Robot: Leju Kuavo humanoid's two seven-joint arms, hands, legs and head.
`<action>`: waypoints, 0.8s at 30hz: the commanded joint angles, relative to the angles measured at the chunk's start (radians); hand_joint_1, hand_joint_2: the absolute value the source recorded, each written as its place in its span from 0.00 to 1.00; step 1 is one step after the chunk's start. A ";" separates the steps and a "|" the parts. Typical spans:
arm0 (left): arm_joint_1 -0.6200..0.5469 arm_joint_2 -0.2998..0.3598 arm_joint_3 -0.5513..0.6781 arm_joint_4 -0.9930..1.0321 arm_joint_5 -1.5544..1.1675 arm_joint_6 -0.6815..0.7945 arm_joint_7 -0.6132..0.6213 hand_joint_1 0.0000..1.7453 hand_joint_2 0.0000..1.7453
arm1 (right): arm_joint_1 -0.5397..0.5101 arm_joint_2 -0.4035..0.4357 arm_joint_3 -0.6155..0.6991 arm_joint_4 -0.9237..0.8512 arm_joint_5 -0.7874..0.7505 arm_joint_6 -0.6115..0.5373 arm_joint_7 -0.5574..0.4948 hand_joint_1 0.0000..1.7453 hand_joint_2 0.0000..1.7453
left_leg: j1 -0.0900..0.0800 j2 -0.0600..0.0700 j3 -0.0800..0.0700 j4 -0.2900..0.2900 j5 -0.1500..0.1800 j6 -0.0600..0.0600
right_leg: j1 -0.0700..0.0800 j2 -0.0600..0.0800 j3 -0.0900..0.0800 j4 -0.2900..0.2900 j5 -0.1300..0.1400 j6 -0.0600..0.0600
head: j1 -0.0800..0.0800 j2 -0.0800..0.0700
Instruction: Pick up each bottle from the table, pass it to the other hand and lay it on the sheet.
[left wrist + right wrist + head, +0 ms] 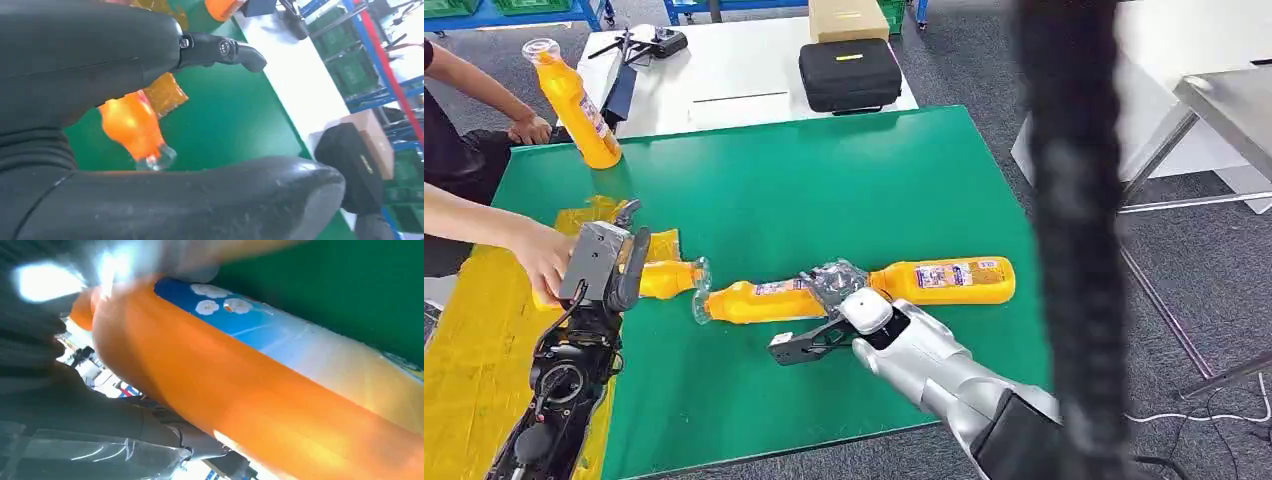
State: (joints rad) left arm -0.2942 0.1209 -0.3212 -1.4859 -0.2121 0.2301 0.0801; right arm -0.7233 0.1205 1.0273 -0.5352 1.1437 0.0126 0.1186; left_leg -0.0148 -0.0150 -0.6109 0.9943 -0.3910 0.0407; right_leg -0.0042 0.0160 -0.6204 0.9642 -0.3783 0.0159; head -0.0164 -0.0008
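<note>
In the head view we see a blurred dark bar point(1069, 230) that cuts off part of the green table point(824, 190), and a person's hand point(542, 258) covers the base of the left bottle point(667, 277) lying on the yellow sheet point(474, 340). The left hand point(604, 262) is just beside this bottle, but we cannot tell if it holds it. The right hand point(829, 325) lies against the middle bottle point(759, 300), near the lying right bottle point(944, 280); its grip is hard to make out. A fourth bottle point(576, 100) stands tilted at the far edge. Behind is a white table point(724, 75) with a black case point(849, 72). In the left wrist view the fingers point(220, 50) are spread, the bottle's neck between them and the thumb. In the right wrist view an orange bottle point(260, 390) is pressed close, the fingers blurred.
</note>
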 commanded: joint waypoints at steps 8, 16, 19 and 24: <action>-0.045 0.004 -0.041 -0.038 0.048 0.024 -0.043 0.00 0.00 | 0.092 -0.051 0.072 0.045 0.003 0.116 0.016 0.00 1.00 | 0.003 -0.004 0.010 -0.001 -0.001 -0.004 | 0.003 -0.007 0.011 -0.003 -0.002 -0.001 | -0.001 0.000; -0.069 0.008 -0.059 -0.014 0.069 0.033 -0.066 0.00 0.00 | 0.107 -0.069 0.057 0.016 0.003 0.150 0.020 0.00 1.00 | 0.002 -0.006 0.015 -0.002 -0.002 -0.004 | 0.002 -0.007 0.007 -0.003 -0.005 -0.001 | 0.000 0.000; -0.072 0.004 -0.057 -0.016 0.072 0.035 -0.067 0.00 0.00 | 0.108 -0.074 0.049 0.004 -0.002 0.149 0.019 1.00 1.00 | 0.001 -0.005 0.017 -0.001 -0.003 -0.003 | 0.002 -0.006 0.009 -0.003 -0.006 -0.001 | 0.000 0.000; -0.072 0.001 -0.055 -0.018 0.073 0.037 -0.068 0.00 0.00 | 0.108 -0.085 0.031 -0.010 -0.012 0.144 0.021 1.00 1.00 | 0.001 -0.005 0.017 -0.001 -0.003 -0.003 | 0.002 -0.006 0.010 -0.003 -0.005 -0.001 | 0.000 0.000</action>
State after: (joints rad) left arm -0.3233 0.1209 -0.3410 -1.5419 -0.1450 0.2655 0.0126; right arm -0.7036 0.0938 1.0544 -0.5604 1.1398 0.1290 0.1392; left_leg -0.0152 -0.0156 -0.5953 0.9938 -0.3938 0.0403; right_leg -0.0041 0.0163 -0.6135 0.9633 -0.3823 0.0152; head -0.0168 -0.0008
